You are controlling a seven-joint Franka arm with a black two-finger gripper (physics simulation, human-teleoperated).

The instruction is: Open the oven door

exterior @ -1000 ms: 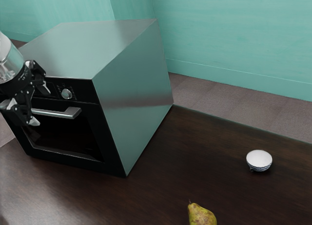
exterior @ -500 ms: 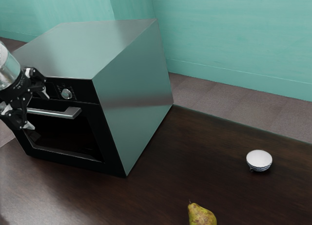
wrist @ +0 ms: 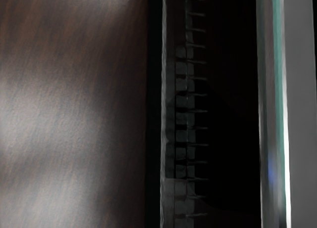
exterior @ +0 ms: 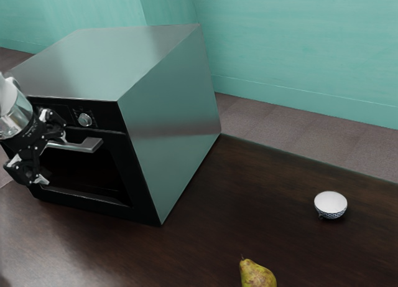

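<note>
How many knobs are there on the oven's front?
1 visible: the round knob on the black panel, above the handle, near its end toward the exterior view's right. The tool and arm cover part of the front, so others may be hidden.

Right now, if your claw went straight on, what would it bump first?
Probably the oven handle, close by my open claw. Depth is unclear, so the dark door window behind it might come first.

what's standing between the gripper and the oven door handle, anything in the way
Nothing visible stands between the open gripper and the handle. The bowl and pear are away from that gap, toward the exterior view's right of the oven.
</note>
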